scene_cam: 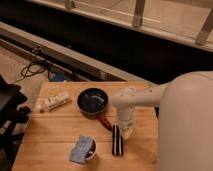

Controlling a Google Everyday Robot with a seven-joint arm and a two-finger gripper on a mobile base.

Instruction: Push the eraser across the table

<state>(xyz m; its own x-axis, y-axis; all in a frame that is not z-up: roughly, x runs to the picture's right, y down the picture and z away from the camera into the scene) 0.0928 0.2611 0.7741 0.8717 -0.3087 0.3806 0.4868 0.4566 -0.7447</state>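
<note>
The eraser [116,140] is a small black oblong block with a pale lengthwise stripe, lying on the light wooden plank table [55,130] toward the front, right of the middle. My gripper [125,132] hangs from the white arm and comes down right beside the eraser's right side, close to or touching it. A dark pan [93,100] with a reddish handle [105,121] sits just behind the eraser.
A blue speckled sponge [82,149] lies front left of the eraser. A white power strip [53,102] lies at the table's left back. The robot's white body [187,125] fills the right side. Cables lie on the floor beyond the table's back edge.
</note>
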